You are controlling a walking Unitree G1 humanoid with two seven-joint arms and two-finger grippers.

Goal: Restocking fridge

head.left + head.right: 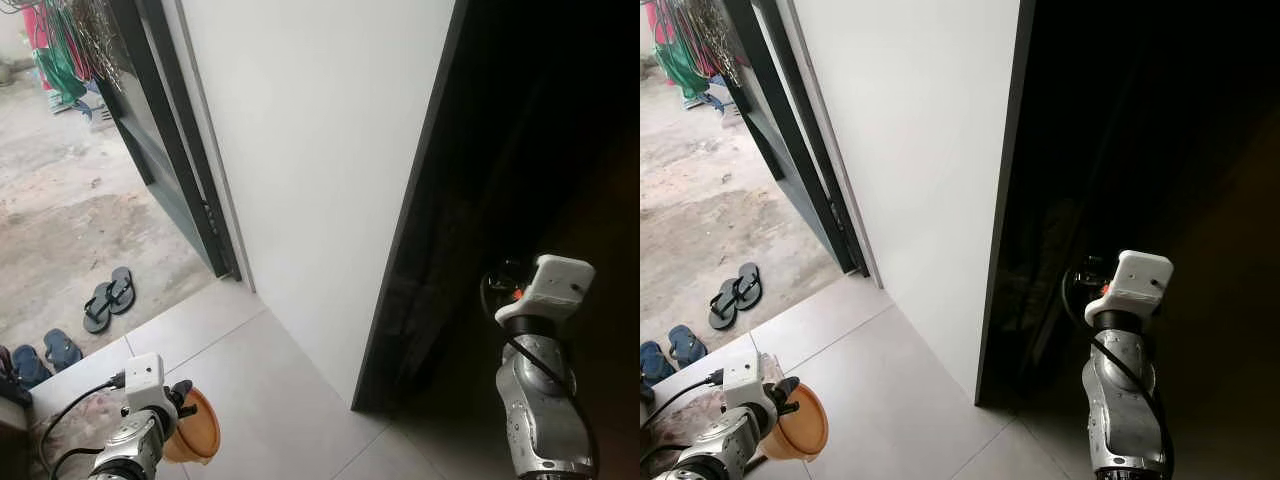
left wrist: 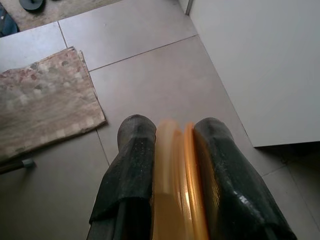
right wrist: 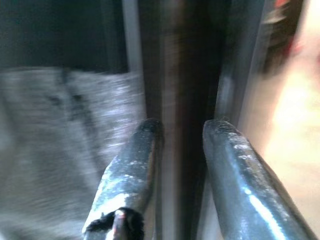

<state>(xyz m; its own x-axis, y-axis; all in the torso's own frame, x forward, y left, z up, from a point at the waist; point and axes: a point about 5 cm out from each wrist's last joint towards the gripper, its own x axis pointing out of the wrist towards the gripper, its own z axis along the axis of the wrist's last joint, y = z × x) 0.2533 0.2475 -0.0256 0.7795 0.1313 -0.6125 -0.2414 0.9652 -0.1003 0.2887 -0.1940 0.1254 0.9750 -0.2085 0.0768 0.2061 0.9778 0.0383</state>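
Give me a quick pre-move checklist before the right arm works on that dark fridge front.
1. Left gripper shut on the orange bowl: ok.
2. Bowl held low over the tiled floor, apart from the white panel: ok.
3. Right gripper open: ok.
4. Right fingers either side of a dark vertical edge: ok, though blurred.
5. Fridge door open or shut: cannot tell.

Fridge side panel [image 1: 920,170]: tall white face, meeting a black glossy front [image 1: 1120,150] at a dark vertical edge.
Right arm [image 1: 1125,400]: silver, raised before the black front, white wrist camera on top.
Left gripper [image 1: 790,395]: low at the left, holding an orange bowl [image 1: 805,428] over the tiled floor [image 1: 890,390].
Doorway: dark sliding-door frame [image 1: 790,140]; flip-flops [image 1: 735,290] on concrete outside.
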